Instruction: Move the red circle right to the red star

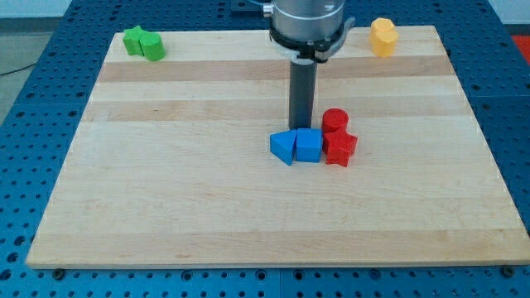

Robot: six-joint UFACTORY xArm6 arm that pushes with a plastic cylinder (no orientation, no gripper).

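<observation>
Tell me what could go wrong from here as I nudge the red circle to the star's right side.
1. My tip sits just behind the blue cube, left of the red circle; a careless sweep may drag the cube or blue triangle along.
2. The circle already touches the red star, so pushing it may shove the star away.
3. The rod hides part of the gap, so contact is hard to judge.
</observation>
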